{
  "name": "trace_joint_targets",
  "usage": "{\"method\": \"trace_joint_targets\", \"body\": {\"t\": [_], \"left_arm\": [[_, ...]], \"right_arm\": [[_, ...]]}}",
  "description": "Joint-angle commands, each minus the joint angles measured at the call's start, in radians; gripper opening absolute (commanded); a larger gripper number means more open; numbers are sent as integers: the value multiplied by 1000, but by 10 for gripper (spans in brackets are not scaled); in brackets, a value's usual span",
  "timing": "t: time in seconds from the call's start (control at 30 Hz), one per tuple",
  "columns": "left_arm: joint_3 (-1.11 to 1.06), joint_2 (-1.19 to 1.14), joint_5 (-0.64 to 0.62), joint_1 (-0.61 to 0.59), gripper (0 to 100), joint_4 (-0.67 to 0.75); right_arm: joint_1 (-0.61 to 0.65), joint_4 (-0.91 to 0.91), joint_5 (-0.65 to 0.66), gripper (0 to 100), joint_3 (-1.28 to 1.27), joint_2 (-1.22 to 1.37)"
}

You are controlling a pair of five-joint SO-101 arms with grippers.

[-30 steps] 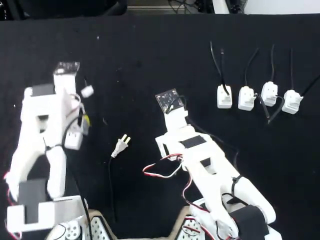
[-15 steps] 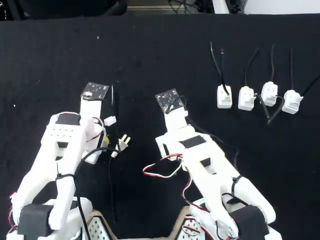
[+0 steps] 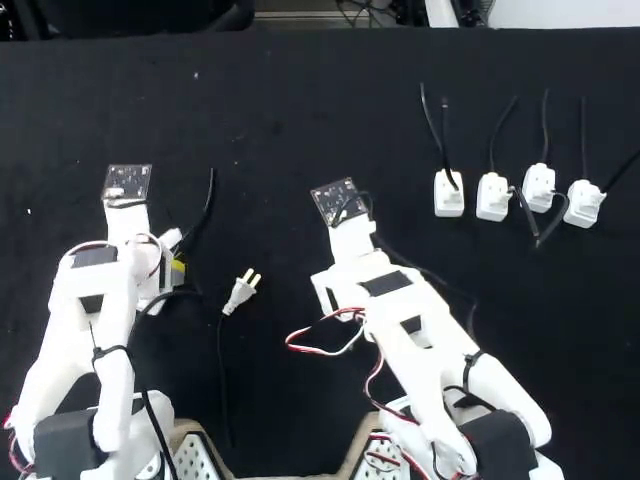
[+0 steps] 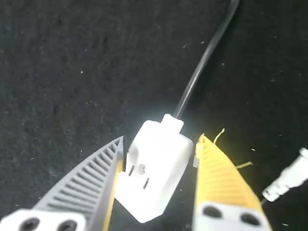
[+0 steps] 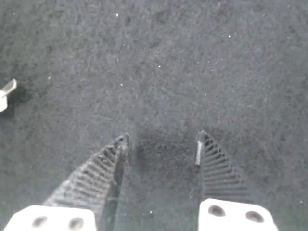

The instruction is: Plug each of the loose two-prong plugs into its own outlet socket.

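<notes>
My left gripper (image 4: 160, 139) is part open around a white outlet socket (image 4: 154, 175) with two slots facing the camera; its black cord (image 4: 202, 62) trails away. In the high view this socket (image 3: 168, 241) sits at the left arm's tip, left of the loose two-prong plug (image 3: 241, 290) lying on the black cloth. The plug's cord end shows beside the yellow finger. My right gripper (image 5: 162, 135) is open over bare cloth with nothing between its fingers. The right arm (image 3: 380, 290) stands mid-table, right of the plug.
Several white sockets with black cords line the far right: (image 3: 449, 192), (image 3: 492, 196), (image 3: 539, 187), (image 3: 584, 203). The loose plug's cord (image 3: 219, 370) runs toward the table's near edge. Red and white wires (image 3: 320, 335) loop by the right arm.
The left arm swung right toward the loose plug carrying the socket, then back left. The right arm and the plug have not moved.
</notes>
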State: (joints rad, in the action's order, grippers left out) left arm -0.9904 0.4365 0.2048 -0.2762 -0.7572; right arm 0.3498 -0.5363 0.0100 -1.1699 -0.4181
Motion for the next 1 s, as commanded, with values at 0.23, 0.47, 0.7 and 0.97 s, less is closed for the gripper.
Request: {"method": "trace_joint_targets", "body": {"t": [0.23, 0.47, 0.7, 0.97], "left_arm": [[-7, 41, -15, -105, 230, 98], [77, 32, -112, -257, 230, 100], [131, 37, -135, -352, 230, 100], [199, 31, -28, -463, 230, 117]], "right_arm": [[-14, -3, 2, 204, 58, -33], [-14, -3, 2, 204, 61, -33], [-14, -3, 2, 204, 58, -36], [-14, -3, 2, 204, 56, -38]]}}
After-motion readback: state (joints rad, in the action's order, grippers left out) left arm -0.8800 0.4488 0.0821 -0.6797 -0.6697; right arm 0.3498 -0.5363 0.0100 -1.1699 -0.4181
